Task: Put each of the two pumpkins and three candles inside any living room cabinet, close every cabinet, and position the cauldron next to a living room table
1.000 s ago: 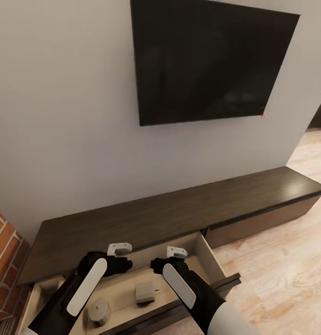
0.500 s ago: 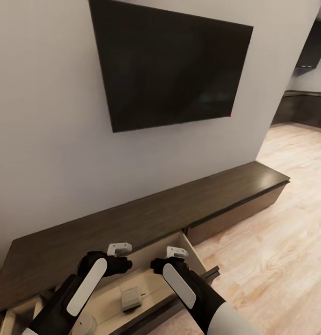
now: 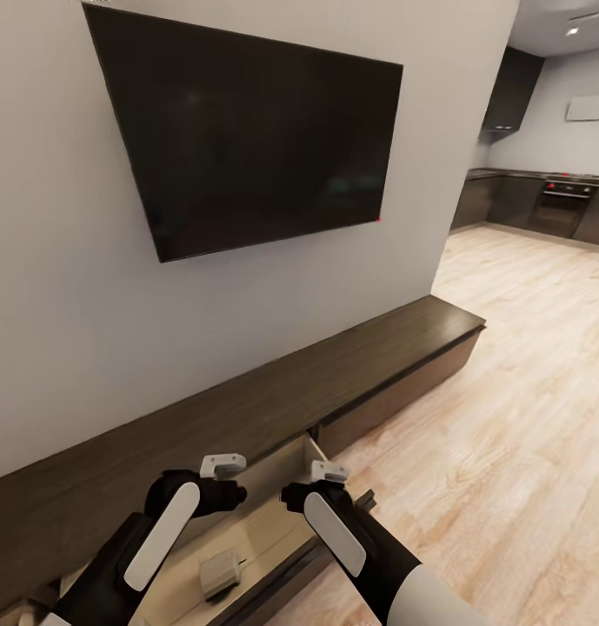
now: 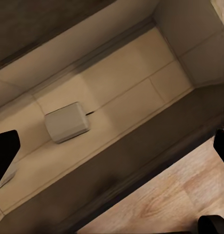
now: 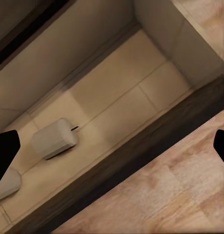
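The long dark brown cabinet point(image 3: 247, 409) runs along the wall, with one drawer point(image 3: 273, 513) pulled out to show its pale inside. A beige-grey candle point(image 3: 219, 574) point(image 4: 67, 122) point(image 5: 54, 139) lies on its side in that drawer, its wick pointing sideways. The rounded edge of a second candle point(image 5: 7, 184) shows beside it. My left gripper point(image 3: 222, 468) and right gripper point(image 3: 329, 474) hover over the open drawer, both open and holding nothing. In the wrist views their black fingertips point(image 4: 5, 156) point(image 5: 4, 148) sit far apart at the frame edges.
A large black TV point(image 3: 247, 130) hangs on the grey wall above the cabinet. Pale wood floor point(image 3: 508, 391) stretches to the right toward a dark kitchen point(image 3: 551, 200) in the far room.
The camera has swung to the right, so the whole picture slid left: the brick corner and the upright candle left the frame and the kitchen came in. Both arms hold the same pose.
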Robot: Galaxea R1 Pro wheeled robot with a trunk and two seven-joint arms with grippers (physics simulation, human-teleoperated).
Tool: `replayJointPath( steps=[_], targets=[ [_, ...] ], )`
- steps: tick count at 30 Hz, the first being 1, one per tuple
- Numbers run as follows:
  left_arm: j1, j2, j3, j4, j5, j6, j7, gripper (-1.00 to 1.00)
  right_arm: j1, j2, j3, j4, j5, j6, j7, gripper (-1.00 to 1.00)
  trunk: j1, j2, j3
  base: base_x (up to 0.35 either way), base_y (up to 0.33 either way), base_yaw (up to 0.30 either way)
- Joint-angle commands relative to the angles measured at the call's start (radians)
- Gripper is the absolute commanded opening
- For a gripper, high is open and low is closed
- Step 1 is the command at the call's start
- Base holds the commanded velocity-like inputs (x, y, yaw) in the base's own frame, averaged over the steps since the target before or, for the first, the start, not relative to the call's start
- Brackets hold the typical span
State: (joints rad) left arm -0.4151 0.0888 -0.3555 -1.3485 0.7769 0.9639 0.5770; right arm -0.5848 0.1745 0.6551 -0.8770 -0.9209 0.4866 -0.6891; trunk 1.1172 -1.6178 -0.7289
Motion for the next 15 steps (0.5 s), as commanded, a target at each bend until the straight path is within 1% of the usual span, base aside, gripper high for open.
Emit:
replayJointPath(
  steps=[1,15],
  targets=[
    [-0.001,0.001,-0.002,-0.001,0.01,0.001,0.01,1.0,-0.001,0.0,0.002,-0.001,-0.006,0.002,-0.007,1.0,-0.004,0.007,0.002,0.0,0.0,-0.277],
    [-0.001,0.002,-0.002,-0.001,0.01,0.001,0.01,1.0,-0.001,0.0,-0.003,0.001,-0.007,0.003,-0.007,1.0,-0.058,0.105,0.046,-0.004,0.0,-0.276]
  ],
)
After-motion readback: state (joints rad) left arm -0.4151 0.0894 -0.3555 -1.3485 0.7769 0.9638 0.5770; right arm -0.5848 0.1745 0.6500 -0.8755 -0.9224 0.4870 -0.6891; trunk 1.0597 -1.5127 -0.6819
